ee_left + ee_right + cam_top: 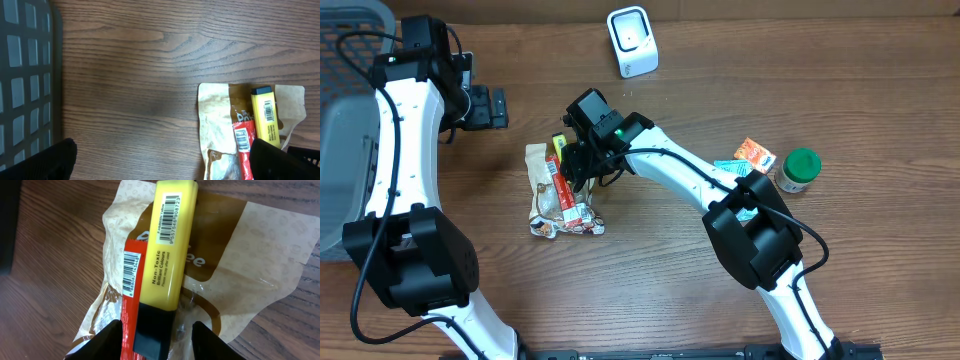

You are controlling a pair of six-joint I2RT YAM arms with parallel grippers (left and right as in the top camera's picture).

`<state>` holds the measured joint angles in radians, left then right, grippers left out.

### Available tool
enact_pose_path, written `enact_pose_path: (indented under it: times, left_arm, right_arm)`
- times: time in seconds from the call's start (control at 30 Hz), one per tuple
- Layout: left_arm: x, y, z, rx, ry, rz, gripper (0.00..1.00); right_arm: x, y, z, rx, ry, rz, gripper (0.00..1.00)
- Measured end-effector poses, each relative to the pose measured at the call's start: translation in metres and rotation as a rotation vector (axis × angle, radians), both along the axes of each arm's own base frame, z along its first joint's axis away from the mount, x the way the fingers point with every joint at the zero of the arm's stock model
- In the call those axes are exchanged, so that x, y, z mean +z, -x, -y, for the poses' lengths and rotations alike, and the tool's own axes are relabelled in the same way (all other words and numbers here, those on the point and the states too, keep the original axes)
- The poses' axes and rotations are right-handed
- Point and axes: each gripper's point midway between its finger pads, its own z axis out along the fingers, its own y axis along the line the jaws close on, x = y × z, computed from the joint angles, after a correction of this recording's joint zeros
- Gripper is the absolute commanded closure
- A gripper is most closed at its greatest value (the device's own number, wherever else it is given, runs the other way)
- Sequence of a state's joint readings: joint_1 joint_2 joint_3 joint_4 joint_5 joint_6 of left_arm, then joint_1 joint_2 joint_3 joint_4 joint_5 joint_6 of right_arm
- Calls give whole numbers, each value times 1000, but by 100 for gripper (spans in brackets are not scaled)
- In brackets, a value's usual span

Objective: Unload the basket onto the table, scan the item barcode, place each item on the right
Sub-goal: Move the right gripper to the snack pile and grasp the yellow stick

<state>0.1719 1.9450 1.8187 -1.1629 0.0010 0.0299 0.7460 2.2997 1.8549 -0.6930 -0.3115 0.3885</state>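
closing now, you risk pinching the red wrapped snack bar (131, 295) along with the yellow highlighter with a black cap (167, 245), which lies touching it on the crinkly tan pouch (240, 255) near the middle of the tabletop (650, 290). the right gripper (156, 332) stands part open astride the cap, gripping nothing yet; the left gripper (485, 105) is wide open and empty toward the far left corner.

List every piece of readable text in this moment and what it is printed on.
"Non-Toxic": on the yellow highlighter.
"Brilliant Colours": same highlighter.
"9557546908723": under its barcode.
Fine print below "Brilliant Colours": too small to read.
Digits on the red packet: too blurred.
"ee": on the brown pouch, rest covered.
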Motion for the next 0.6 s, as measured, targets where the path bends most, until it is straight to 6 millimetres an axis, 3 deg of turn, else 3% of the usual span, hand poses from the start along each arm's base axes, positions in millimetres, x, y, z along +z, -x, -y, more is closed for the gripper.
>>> enact_pose_path:
  times: [0.2, 0.3, 0.6]
  left_arm:
    - [0, 0, 0, 0, 0, 0, 0]
    - [0, 0, 0, 0, 0, 0, 0]
    - [0, 0, 0, 0, 0, 0, 0]
  right_arm:
    - [0, 0, 0, 1, -1, -1, 55]
    - [0, 1, -1, 2, -2, -2, 60]
    - [-3, 0, -1, -1, -10, 1, 60]
